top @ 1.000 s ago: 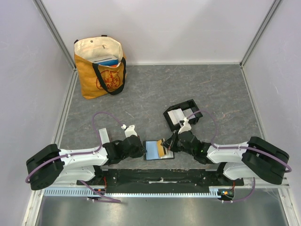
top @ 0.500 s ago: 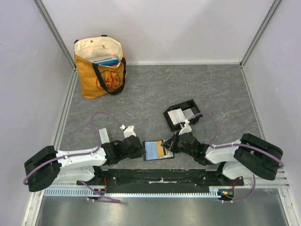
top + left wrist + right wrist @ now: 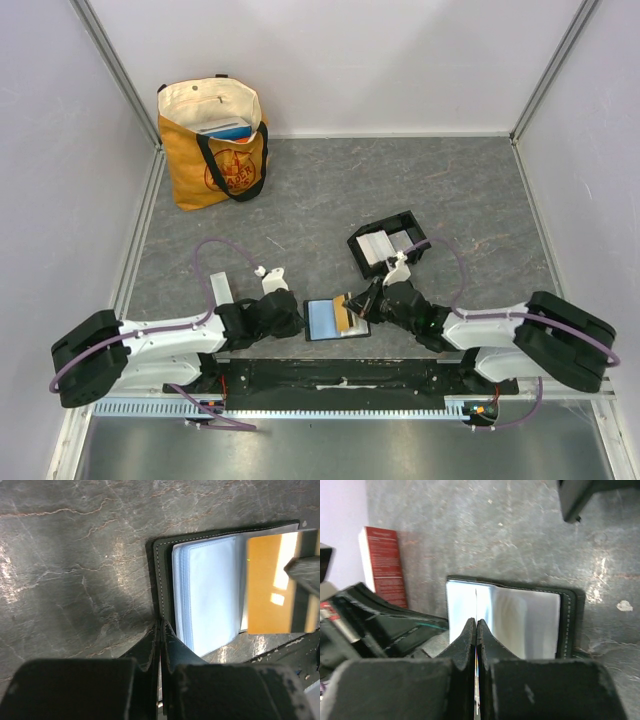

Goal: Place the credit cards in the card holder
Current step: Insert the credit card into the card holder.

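Observation:
A flat black folding wallet (image 3: pixel 335 322) lies open near the front edge, with its clear sleeves (image 3: pixel 210 590) showing. My left gripper (image 3: pixel 298 318) is shut on the wallet's left cover edge (image 3: pixel 161 580). My right gripper (image 3: pixel 356 308) is shut on the orange-gold credit card (image 3: pixel 343 312). It holds the card tilted over the wallet's right half. The card looks orange in the left wrist view (image 3: pixel 270 590) and edge-on in the right wrist view (image 3: pixel 476 597). The black card holder (image 3: pixel 408 222) sits behind the right gripper, and pale cards (image 3: pixel 378 245) lie in one compartment.
An orange tote bag (image 3: pixel 215 140) stands at the far left corner. A small red and white box (image 3: pixel 385 565) lies left of the wallet, beside the left arm (image 3: pixel 219 288). Walls enclose the table on three sides. The arms' black base rail (image 3: pixel 340 378) runs along the near edge.
The right gripper has barely moved, and the orange card is still tilted over the wallet. The left gripper has kept its hold on the wallet.

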